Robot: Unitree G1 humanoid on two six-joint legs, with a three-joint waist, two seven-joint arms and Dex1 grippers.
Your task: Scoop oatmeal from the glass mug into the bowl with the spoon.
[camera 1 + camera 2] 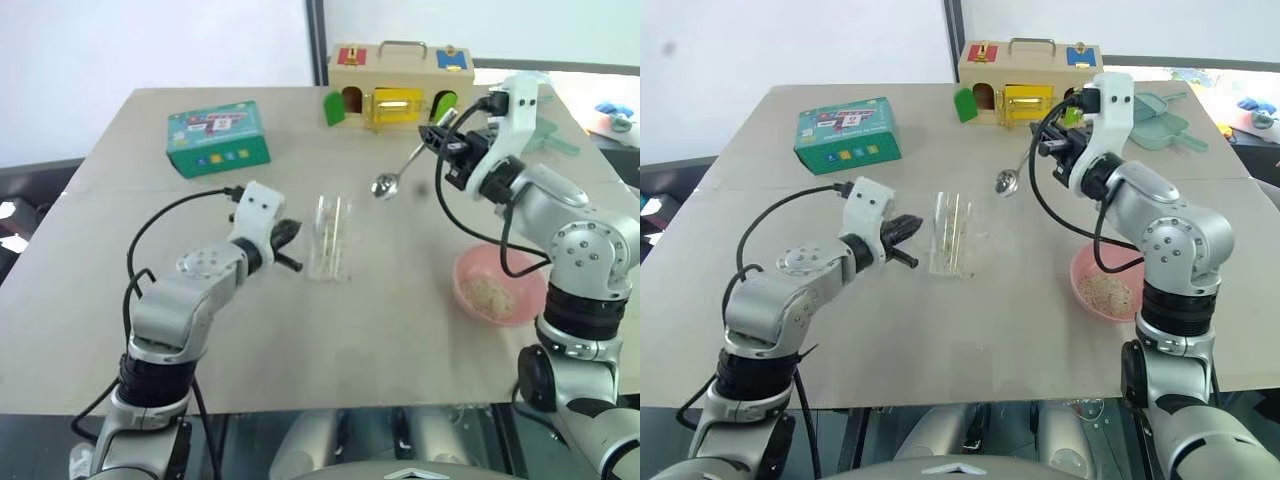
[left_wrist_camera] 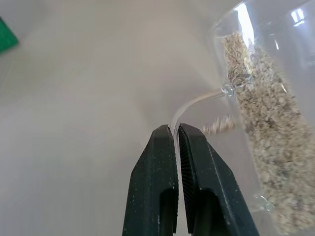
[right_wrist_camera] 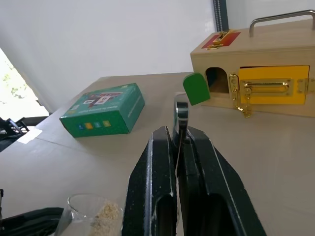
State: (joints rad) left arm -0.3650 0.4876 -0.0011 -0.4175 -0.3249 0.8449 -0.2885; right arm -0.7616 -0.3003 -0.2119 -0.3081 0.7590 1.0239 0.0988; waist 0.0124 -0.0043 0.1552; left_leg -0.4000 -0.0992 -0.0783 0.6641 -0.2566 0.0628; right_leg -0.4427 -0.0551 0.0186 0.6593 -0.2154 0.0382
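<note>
So the left arm is bent low over the table, with the left gripper pointing sideways toward the middle and clamped tight on the thin clear handle of the glass mug. In the left wrist view the two ribbed black fingers pinch that curved glass handle between them, and the mug sits right beyond the tips. The oatmeal inside looks like pale, crumbly flakes banked against the transparent wall.

The right arm is raised higher, elbow out, and the right gripper is squeezed shut on the handle of the spoon. It's a slim shiny metal spoon hanging at a slant, its little rounded end toward the mug but well apart from it.

The bowl is round, smooth and pink, sitting under the right forearm with some oatmeal in it already
</note>
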